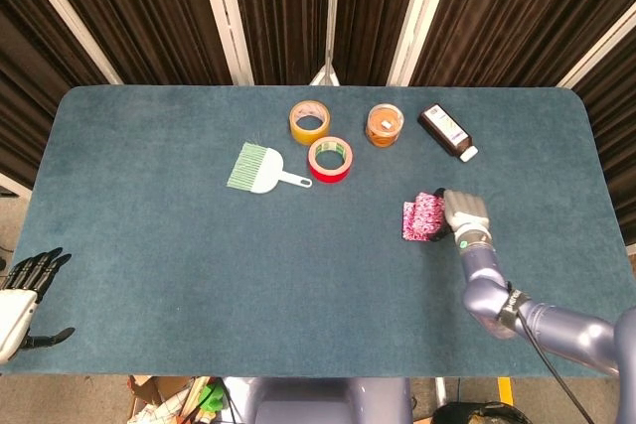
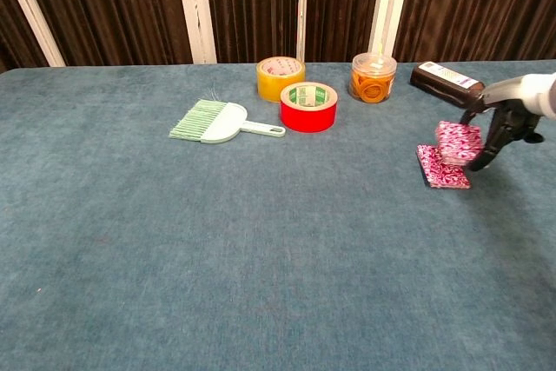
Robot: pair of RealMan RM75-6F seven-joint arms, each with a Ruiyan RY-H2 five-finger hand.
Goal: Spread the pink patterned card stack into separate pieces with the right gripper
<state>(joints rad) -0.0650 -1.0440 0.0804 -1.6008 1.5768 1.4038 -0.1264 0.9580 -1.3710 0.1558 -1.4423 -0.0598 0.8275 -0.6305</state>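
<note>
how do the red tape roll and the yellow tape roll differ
The red tape has a red outer wrap; the yellow tape is amber yellow. In the chest view the red tape sits nearer the camera and further right, while the yellow tape lies behind it, towards the curtain. The red tape looks lower, the yellow tape taller. Both lie flat on the table with the core hole facing up, close together, and have printed white inner labels.

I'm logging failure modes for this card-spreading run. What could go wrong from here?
1. The right robot hand holds the upper part of the pink patterned card stack above the lower cards on the blue felt table; a loose grip might drop them back together.
2. The dark brown bottle lies just behind the hand, so a swing backward may knock it.
</note>
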